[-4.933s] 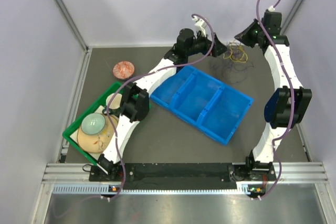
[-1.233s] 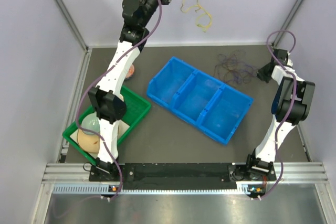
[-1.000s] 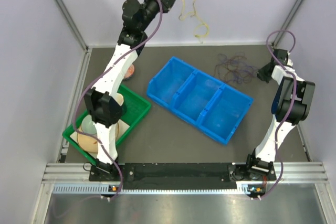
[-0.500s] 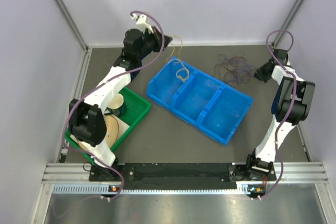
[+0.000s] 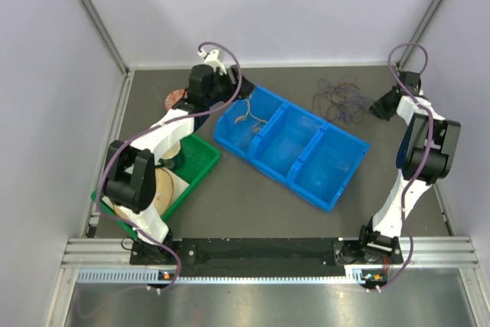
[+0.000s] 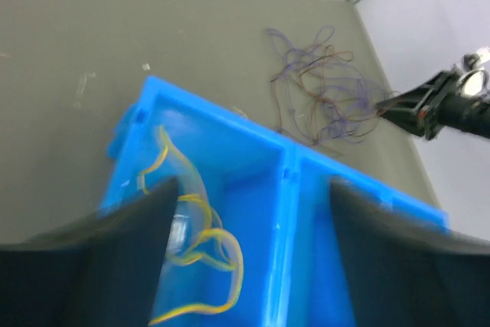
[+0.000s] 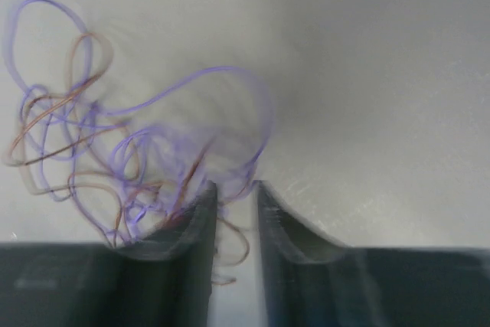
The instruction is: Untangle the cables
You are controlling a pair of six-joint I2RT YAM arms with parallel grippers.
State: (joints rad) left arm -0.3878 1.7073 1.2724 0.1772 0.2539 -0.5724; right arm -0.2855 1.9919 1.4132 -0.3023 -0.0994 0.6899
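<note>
Left wrist view: left gripper (image 6: 253, 193) hangs over the blue plastic three-compartment bin (image 6: 295, 181), fingers spread wide w/ nothing between them. The thin cream-yellow cable (image 6: 200, 244) lies in loose loops on the floor of the end compartment, the bin's 10 o'clock end in the top view. One loop runs close by a finger; touching or not, can't tell. The dark purple-and-brown tangle of thin wires (image 5: 341, 99) sits on the grey tabletop (image 5: 253, 220) at approx 1 o'clock, outside the bin and well apart from the cream one. Right gripper (image 7: 233, 188) is low at the tangle's 3 o'clock edge, fingers a narrow slit apart. Blurred strands cross the gap but none looks pinched. Step in hand, prob.: cream cable is sorted, dark tangle comes next. To do it well, lift the left arm straight up so no loop snags. The right should nip one outer strand only, then draw it slowly toward 3 o'clock so the rest stays put. Count: 2 arms, 2 grippers, 1 bin w/ 3 compartments, 1 cream cable, 1 tangle (no. of strands can't tell), 1 green plastic tray (image 5: 197, 162) at 8 o'clock.
</note>
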